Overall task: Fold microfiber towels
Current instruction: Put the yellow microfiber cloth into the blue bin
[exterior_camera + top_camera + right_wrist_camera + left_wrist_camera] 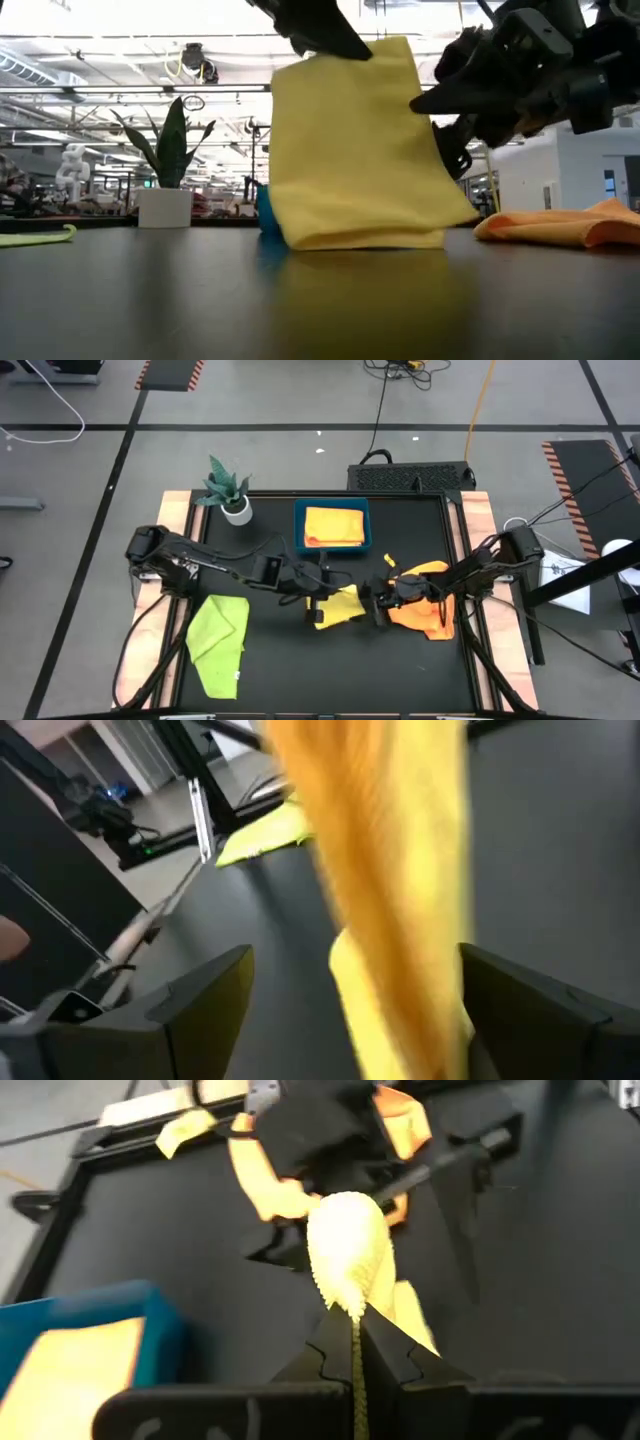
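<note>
A yellow towel (355, 150) hangs upright at the table's middle, held at its top by my shut left gripper (355, 1318), which also shows in the high view (318, 603). My right gripper (355, 952) is open beside it on the right (378, 603), one finger on either side of the hanging cloth. An orange towel (425, 610) lies crumpled under the right arm. A lime green towel (220, 635) lies flat at the near left. Another yellow towel lies folded in the blue tray (300, 510). My left gripper pinches a bunched top edge (352, 1292) of the yellow towel between its two fingers, coming slanting down from the table's left. One layer or several, I cannot tell. The towel hangs slack below the fingers, and its lower edge (360, 240) rests on the table. My right gripper has the cloth between its open fingers; whether they touch it, I cannot tell.
A potted plant (232, 495) stands at the far left of the black tabletop. The blue tray sits at the far middle. Bare tabletop (330, 670) lies along the near edge between the green and orange towels.
</note>
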